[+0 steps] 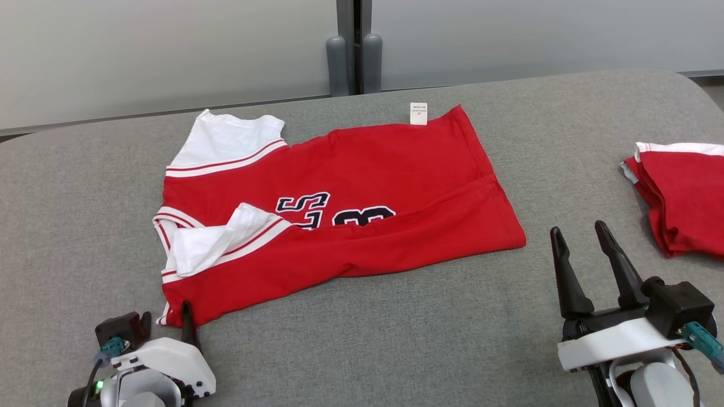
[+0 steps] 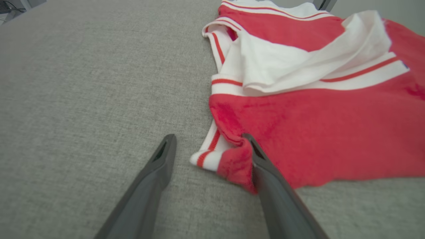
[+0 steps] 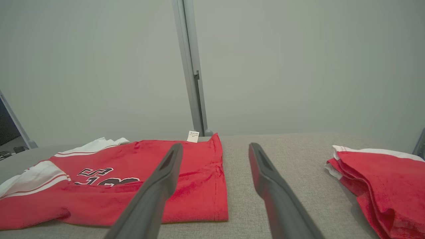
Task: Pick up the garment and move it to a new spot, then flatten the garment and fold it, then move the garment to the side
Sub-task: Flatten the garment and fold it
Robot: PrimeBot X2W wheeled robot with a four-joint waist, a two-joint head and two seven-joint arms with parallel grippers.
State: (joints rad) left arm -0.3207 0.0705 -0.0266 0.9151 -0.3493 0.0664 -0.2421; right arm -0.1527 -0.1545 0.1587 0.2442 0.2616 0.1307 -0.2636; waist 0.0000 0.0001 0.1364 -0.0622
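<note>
While spread wide, left pincer (image 2: pixel 209 141) at near corner of garment (image 2: pixel 315 139).

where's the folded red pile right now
In the head view the folded red pile lies at the right edge of the table, right of the spread-out jersey and up and right of the right gripper.
</note>
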